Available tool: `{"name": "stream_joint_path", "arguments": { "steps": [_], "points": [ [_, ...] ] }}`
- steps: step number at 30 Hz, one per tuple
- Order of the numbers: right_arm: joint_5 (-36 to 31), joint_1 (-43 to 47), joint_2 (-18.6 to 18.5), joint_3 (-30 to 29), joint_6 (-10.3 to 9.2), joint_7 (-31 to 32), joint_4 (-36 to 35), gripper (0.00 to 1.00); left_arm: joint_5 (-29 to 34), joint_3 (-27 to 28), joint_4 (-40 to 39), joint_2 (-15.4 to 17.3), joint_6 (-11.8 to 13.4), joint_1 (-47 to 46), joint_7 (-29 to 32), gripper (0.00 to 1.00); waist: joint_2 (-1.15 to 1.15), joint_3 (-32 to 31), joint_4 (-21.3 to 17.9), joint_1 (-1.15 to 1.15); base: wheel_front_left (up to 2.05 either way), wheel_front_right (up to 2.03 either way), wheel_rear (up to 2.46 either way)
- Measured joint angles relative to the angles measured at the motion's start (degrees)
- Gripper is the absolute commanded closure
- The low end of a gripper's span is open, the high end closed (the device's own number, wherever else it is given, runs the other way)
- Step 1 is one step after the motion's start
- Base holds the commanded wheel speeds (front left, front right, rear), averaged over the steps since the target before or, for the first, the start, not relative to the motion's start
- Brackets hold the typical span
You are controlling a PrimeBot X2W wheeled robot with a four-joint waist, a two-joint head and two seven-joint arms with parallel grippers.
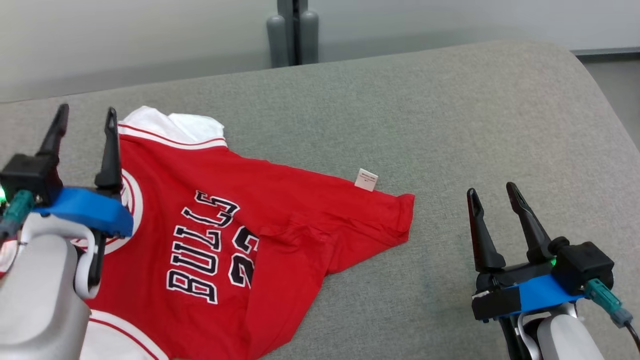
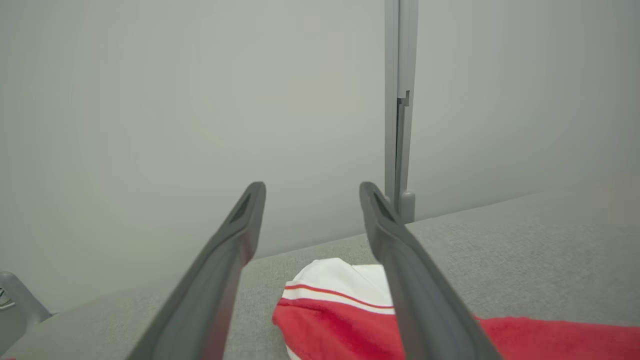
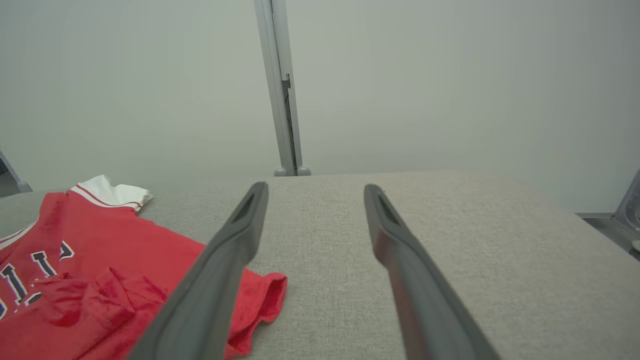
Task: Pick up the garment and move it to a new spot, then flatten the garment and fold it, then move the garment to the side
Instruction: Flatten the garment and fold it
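The garment point(image 1: 280, 210) is a red jersey with white trim and dark "BULLS" lettering, lying folded on the grey cushioned surface at the left. A small white tag point(image 1: 366, 179) sticks out of its far edge. My left gripper point(image 1: 85, 117) hangs over the jersey's left part, open with nothing between its fingers. In the left wrist view the left gripper point(image 2: 310, 192) points past the garment's point(image 2: 330, 315) white sleeve. My right gripper point(image 1: 495, 192) stands open over bare cushion to the right of the jersey. In the right wrist view the garment point(image 3: 100, 270) lies left of the right gripper point(image 3: 315, 192).
The grey cushioned surface point(image 1: 450, 125) stretches wide to the right and far side, rounding off at its right edge. A grey post point(image 1: 292, 32) stands against the pale wall behind it. Floor shows at the far right point(image 1: 620, 80).
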Motion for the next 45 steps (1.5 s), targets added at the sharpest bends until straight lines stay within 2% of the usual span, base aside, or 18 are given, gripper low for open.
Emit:
{"name": "stream_joint_path", "arguments": {
  "steps": [8,13,18,28,40,45],
  "points": [
    [-0.31,1.55,0.02,-0.15,-0.01,0.01,1.60,0.00,5.56,7.32,-9.61,-5.33,-1.30,13.69,-0.01,0.00,0.00,-3.85,5.04,0.00,0.00,0.00,0.00],
    [-0.62,2.94,0.04,-0.87,0.00,0.01,2.89,0.00,9.68,10.28,-14.40,-9.15,-3.07,21.00,-0.01,0.00,-0.01,-6.73,8.97,-0.01,0.00,0.00,0.00],
    [-0.60,3.51,0.04,-0.70,-0.01,0.01,3.64,0.00,11.46,12.26,-16.31,-10.87,-3.72,25.58,-0.01,0.00,0.00,-8.24,10.39,0.00,0.00,0.00,0.00],
    [-0.47,6.34,0.03,-0.76,-0.01,0.01,5.82,0.00,14.49,15.91,-18.90,-16.34,-5.19,33.78,-0.01,0.00,-0.01,-10.67,12.60,0.00,0.00,0.00,0.00],
    [-0.42,6.93,0.03,0.44,-0.01,0.01,7.98,0.00,16.77,17.29,-18.05,-18.28,-6.21,35.59,-0.01,0.00,0.00,-12.11,12.91,0.00,0.00,0.00,0.00],
    [-0.53,5.97,0.04,2.64,0.00,0.00,9.43,0.00,16.81,17.26,-17.97,-18.63,-6.25,35.38,-0.01,0.00,0.00,-11.70,13.48,0.01,0.00,0.00,0.00]
  ]
}}
